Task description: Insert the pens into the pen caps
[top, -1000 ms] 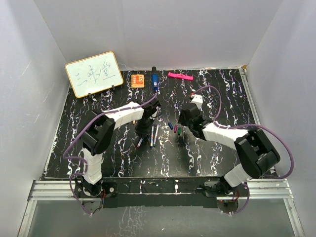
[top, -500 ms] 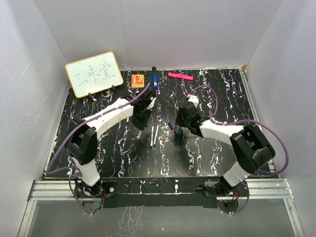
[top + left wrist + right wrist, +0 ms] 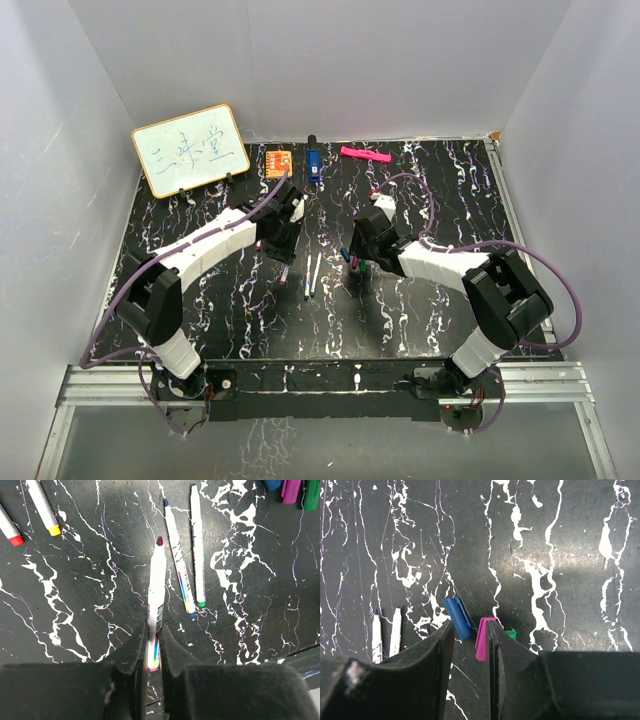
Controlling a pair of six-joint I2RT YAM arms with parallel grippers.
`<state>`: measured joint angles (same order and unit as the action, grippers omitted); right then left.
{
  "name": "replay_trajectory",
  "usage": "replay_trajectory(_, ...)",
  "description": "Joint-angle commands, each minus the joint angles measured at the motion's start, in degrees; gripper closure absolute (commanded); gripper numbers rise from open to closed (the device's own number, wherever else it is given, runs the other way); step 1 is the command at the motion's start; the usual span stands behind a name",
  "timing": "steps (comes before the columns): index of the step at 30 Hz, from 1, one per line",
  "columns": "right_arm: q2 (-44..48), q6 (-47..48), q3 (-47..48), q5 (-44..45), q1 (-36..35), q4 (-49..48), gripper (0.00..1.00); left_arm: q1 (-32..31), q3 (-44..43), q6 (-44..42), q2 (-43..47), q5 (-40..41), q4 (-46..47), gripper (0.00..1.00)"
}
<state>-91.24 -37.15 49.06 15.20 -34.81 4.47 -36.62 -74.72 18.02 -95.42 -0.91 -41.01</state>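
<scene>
My left gripper [image 3: 153,630] is shut on a white pen with a purple tip [image 3: 156,587], its tip pointing away from me; in the top view the left gripper [image 3: 283,250] holds the pen [image 3: 285,273] left of centre. A blue-tipped pen [image 3: 178,567] and a green-tipped pen [image 3: 197,545] lie just right of it. Yellow-tipped [image 3: 42,507] and red-tipped [image 3: 7,527] pens lie at the far left. My right gripper [image 3: 470,625] is part open above the purple cap [image 3: 483,639], which lies on the table below its fingers. The blue cap [image 3: 457,617] lies by the left fingertip. The green cap [image 3: 510,634] peeks from behind the right finger.
A whiteboard [image 3: 190,150] stands at the back left. An orange block [image 3: 279,162], a chunky blue object [image 3: 314,165] and a pink marker [image 3: 365,154] lie along the back edge. White walls enclose the black marbled table [image 3: 440,320].
My left gripper has risen with the purple-tipped pen in it. My right gripper has shifted slightly left over the caps.
</scene>
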Motion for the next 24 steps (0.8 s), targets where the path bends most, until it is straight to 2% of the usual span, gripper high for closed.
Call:
replay_trajectory(1,-0.54,-1.75,3.26,3.33,-2.12,1.75,0.7,1.0,1.3,0.96,4.16,-2.13,1.77,1.0)
replay_trajectory(16,-2.9,-6.7,4.95,10.84,-4.44,7.44,0.7,2.41,4.93,0.95,6.43,-3.33,3.36,1.0)
replay_trajectory(24,-4.26,-7.11,5.15,10.55,-4.44,7.95,0.7,2.6,6.03,1.14,6.02,-3.88,4.23,1.0)
